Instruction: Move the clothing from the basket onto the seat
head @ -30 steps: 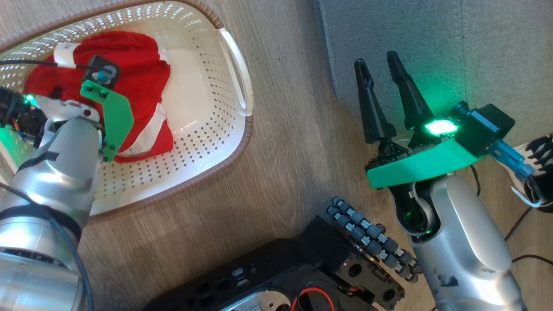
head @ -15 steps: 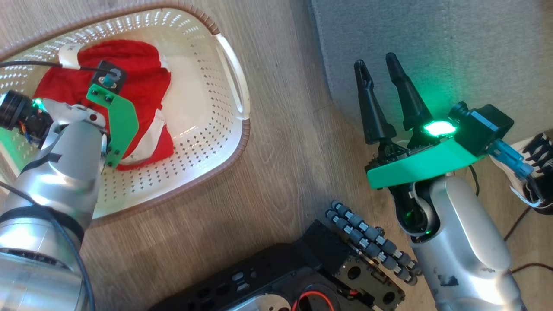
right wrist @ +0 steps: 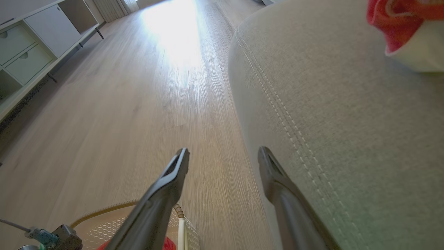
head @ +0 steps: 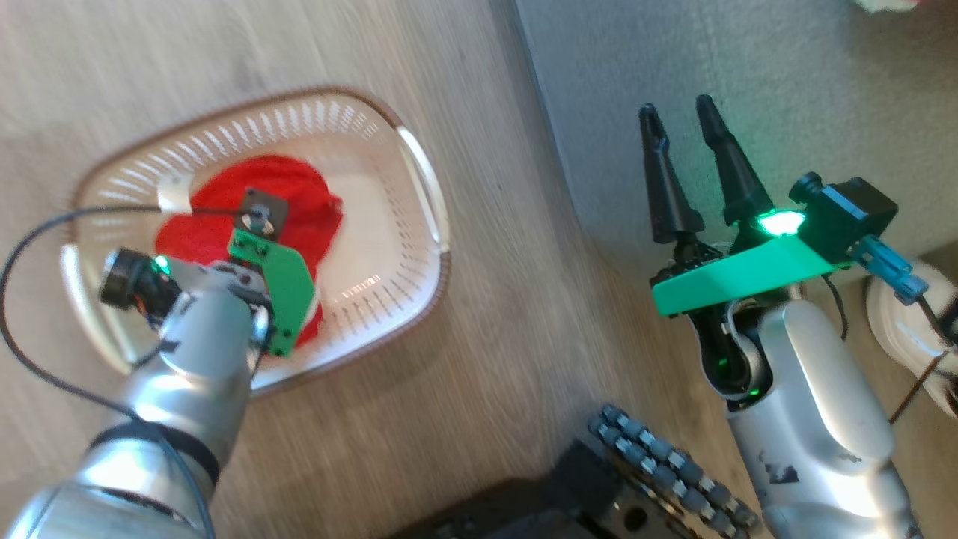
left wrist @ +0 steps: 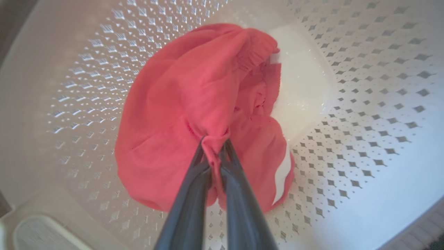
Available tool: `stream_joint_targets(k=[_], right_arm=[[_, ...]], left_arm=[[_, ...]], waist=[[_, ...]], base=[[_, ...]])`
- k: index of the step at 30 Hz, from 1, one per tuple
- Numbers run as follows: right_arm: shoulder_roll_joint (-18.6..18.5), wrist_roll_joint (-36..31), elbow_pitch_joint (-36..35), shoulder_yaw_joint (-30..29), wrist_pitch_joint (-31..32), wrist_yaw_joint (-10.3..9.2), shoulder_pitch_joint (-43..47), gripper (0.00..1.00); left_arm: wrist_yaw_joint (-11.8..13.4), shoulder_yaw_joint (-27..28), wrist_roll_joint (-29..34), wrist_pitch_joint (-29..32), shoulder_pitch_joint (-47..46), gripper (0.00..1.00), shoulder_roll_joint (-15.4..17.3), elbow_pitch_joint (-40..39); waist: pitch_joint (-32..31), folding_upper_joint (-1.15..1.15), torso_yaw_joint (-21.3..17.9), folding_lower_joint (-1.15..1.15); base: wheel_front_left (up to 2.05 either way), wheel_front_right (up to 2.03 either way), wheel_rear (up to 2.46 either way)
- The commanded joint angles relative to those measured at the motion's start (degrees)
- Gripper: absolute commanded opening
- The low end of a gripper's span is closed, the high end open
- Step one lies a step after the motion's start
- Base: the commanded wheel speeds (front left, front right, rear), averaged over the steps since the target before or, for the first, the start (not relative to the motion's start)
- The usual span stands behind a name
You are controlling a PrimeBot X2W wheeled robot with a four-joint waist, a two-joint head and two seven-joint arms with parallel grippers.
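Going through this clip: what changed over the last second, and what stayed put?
The whole head view shifted because the camera moved. The bright-red fabric garment, spread flatter earlier, is now gathered into a bunch at the left tool, which is shut on a fold of it inside the cream perforated plastic basket. The right tool stays open beside the grey fabric sofa. The basket itself shows no clear move.

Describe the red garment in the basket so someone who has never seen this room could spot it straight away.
Left of the big grey sofa, a cream basket stands on the wooden floor. The red garment lies bunched inside it. Unlike the other red piece up on the sofa, this one is pinched by the left gripper.
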Motion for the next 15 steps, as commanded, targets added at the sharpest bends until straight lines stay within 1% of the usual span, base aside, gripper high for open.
stream_joint_targets(k=[1, 3, 7, 12, 15], right_arm=[[-0.58, -0.91, -0.93, 0.0, -0.29, -0.01, 2.82, 1.0], [-0.78, -1.65, -0.4, -0.48, -0.29, -0.01, 3.51, 1.0], [-2.15, -2.22, 0.59, -1.21, -0.29, -0.01, 5.17, 1.0], [-3.74, -2.23, 1.87, -1.49, -0.29, -0.01, 7.32, 1.0], [-4.33, -2.03, 2.44, -1.46, -0.29, -0.01, 8.79, 1.0]], left_arm=[[-0.53, 1.38, -0.74, -1.9, 1.71, 0.0, -0.02, -0.65], [-0.77, 1.92, -1.94, -3.95, 3.11, 0.0, -0.84, -0.65], [-0.39, 3.52, -4.86, -8.63, 5.75, 0.0, -1.92, -0.71], [-1.73, 3.82, -7.39, -13.88, 8.6, 0.0, -2.38, -1.05], [-2.95, 3.63, -9.7, -15.8, 10.57, 0.0, -2.42, -2.86]], waist=[[-6.18, 0.0, 3.35, 0.0], [-9.08, 0.0, 4.56, 0.0], [-15.21, 0.0, 6.98, 0.0], [-21.96, 0.0, 9.51, 0.0], [-25.8, 0.0, 10.9, 0.0]], base=[[0.0, 0.0, 0.0], [0.0, 0.0, 0.0], [0.0, 0.0, 0.0], [0.0, 0.0, 0.0], [0.0, 0.0, 0.0]])
